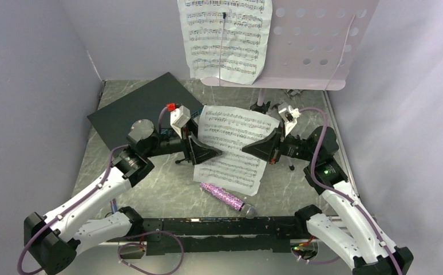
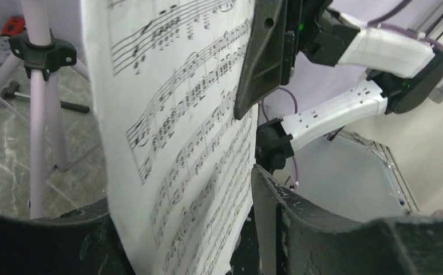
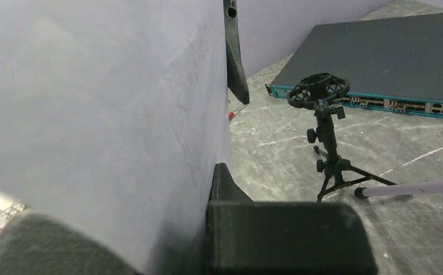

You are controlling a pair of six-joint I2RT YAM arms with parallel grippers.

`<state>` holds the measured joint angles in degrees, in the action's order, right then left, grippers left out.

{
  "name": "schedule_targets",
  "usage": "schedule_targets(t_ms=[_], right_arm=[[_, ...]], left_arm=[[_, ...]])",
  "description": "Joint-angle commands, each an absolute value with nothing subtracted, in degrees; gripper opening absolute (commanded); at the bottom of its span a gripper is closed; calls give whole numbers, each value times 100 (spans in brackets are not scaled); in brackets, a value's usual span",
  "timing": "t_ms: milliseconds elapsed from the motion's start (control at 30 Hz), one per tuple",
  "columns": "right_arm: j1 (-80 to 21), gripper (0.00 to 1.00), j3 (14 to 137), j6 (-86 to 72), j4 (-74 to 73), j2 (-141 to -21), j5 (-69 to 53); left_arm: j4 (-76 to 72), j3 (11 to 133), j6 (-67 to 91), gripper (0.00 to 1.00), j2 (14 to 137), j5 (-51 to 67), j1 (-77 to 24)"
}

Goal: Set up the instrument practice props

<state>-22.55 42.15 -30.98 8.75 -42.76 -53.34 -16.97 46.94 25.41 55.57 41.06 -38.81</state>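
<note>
Marbled grey worktop (image 1: 150,177) lay beneath the loose sheet-music page (image 1: 230,146), which hung above its middle. The right gripper (image 1: 246,149) pinched the right margin closed, while the left gripper (image 1: 216,153) straddled the left margin, fingers spread. The paper looked light and limp, best gripped at the margins to avoid creasing.

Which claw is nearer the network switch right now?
Left. The left claw sits just right of the network switch; the right claw meets the sheet-music page from the opposite side, farther away.
</note>
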Motion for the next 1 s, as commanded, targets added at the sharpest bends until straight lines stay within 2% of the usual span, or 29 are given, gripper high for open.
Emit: schedule_targets(t_ms=[0,133,400,633,667,700,733,800,833,900,967], right_arm=[[-2241,0,4627,-2675,446,-4408,-5712],[-2242,0,4617,-2766,592,-4508,-5881],[-2256,0,4451,-3067,1000,-4395,-5824],[-2251,0,4356,-3099,1020,-4386,-5693],[-2253,4,4351,-3041,921,-4363,-5599],[-2250,13,4357,-2985,807,-4353,-5497],[-2249,29,4384,-2915,627,-4341,-5270],[-2248,53,4425,-2791,322,-4321,-4977],[-2244,61,4417,-2774,261,-4313,-4914],[-2243,74,4366,-2805,238,-4299,-4816],[-2246,81,4274,-2858,281,-4287,-4782]], left_arm=[[-567,5085,1769,59,5436,4543,-3875],[-471,5117,1808,59,5627,4782,-3871],[-1514,4813,2278,46,5766,5052,-3876],[-2178,4517,2675,5,5767,4925,-3876],[-2198,4477,2722,3,5745,4885,-3876],[-2233,4418,2812,3,5709,4823,-3876],[-2266,4352,2906,3,5667,4734,-3875],[-2337,4215,3079,3,5567,4644,-3876],[-2349,4164,3104,3,5522,4602,-3873],[-2340,4061,3135,3,5420,4461,-3876],[-2385,3938,3171,3,5309,4325,-3876]])
